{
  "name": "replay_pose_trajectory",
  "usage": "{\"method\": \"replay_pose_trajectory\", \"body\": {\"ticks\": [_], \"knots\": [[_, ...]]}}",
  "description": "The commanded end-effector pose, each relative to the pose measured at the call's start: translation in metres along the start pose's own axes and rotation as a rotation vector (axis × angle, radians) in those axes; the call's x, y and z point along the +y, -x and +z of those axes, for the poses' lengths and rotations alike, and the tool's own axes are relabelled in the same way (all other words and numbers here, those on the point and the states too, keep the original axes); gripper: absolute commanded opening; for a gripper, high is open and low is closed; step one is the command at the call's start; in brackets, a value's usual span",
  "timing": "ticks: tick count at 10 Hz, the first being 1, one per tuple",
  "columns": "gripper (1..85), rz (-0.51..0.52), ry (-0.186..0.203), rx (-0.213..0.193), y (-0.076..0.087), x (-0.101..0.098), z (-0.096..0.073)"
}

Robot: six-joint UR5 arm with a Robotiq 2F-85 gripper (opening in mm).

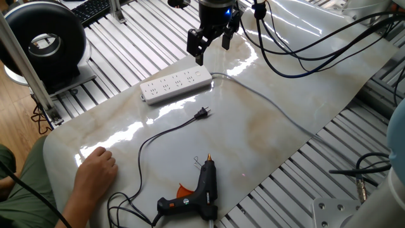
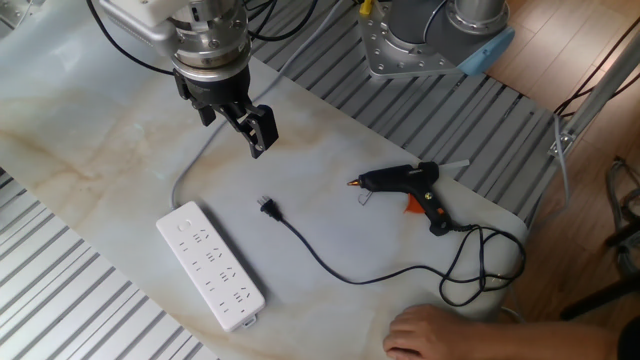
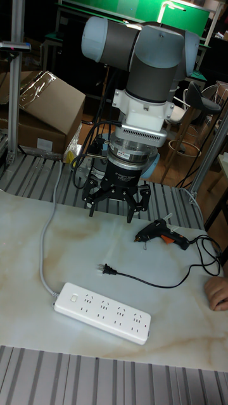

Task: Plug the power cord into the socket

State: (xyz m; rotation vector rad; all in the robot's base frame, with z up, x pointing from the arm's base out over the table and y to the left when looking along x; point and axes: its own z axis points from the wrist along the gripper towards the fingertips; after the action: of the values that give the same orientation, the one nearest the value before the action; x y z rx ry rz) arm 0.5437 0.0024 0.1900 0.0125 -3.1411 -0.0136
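Note:
The power cord's small black plug [image 1: 202, 113] [image 2: 266, 206] [image 3: 106, 270] lies loose on the marble table top. Its thin cable curves back to a black glue gun [image 1: 204, 190] [image 2: 405, 182] [image 3: 159, 233]. The socket, a long white power strip [image 1: 176, 85] [image 2: 210, 266] [image 3: 102, 313], lies flat a short way from the plug. My gripper [image 1: 212, 45] [image 2: 235, 122] [image 3: 114, 201] hangs open and empty above the table. It is behind the strip in one fixed view and above and behind the plug in the tall fixed view, touching neither.
A person's hand [image 1: 95, 171] [image 2: 440, 332] [image 3: 217, 294] rests on the table edge near the cord's coiled slack. The strip's pale grey cable [image 1: 266, 101] [image 3: 44, 253] runs across the table. Thick black robot cables [image 1: 297, 57] hang behind the gripper. Slatted metal framing [image 1: 126, 50] surrounds the top.

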Motion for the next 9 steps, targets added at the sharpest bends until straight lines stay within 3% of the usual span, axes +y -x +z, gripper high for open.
{"method": "replay_pose_trajectory", "body": {"ticks": [1, 9], "knots": [[1.0, -0.121, 0.082, -0.020, 0.0038, 0.0237, -0.0009], [1.0, -0.084, 0.080, -0.017, 0.0014, 0.0307, 0.0009]]}}
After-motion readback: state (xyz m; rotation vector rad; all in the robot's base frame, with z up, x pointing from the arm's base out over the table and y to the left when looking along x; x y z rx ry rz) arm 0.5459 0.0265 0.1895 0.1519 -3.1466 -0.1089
